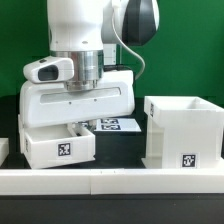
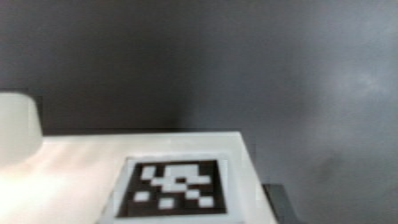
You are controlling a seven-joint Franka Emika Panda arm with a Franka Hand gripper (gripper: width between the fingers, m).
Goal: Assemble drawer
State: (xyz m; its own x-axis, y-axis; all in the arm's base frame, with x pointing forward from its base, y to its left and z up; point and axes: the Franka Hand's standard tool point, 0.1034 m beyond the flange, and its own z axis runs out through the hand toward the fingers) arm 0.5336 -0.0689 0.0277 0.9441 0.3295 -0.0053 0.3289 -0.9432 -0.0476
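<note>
My gripper [image 1: 74, 127] reaches down onto a small white open-top tray [image 1: 60, 146] at the exterior view's left. It looks shut on the tray's wall, and the tray sits slightly tilted. The tray carries a black-and-white tag on its front. In the wrist view the tray's tagged face [image 2: 178, 187] fills the near part of the frame, with one dark fingertip [image 2: 278, 200] beside its edge. The other finger is hidden. The tall boxy shell [image 1: 183, 130] stands open-topped at the exterior view's right, with a tag low on its front.
A long low white rail [image 1: 110, 181] runs along the front of the table. The marker board [image 1: 120, 125] lies behind, between the tray and the shell. Another white piece [image 1: 4, 150] sits at the exterior view's far left.
</note>
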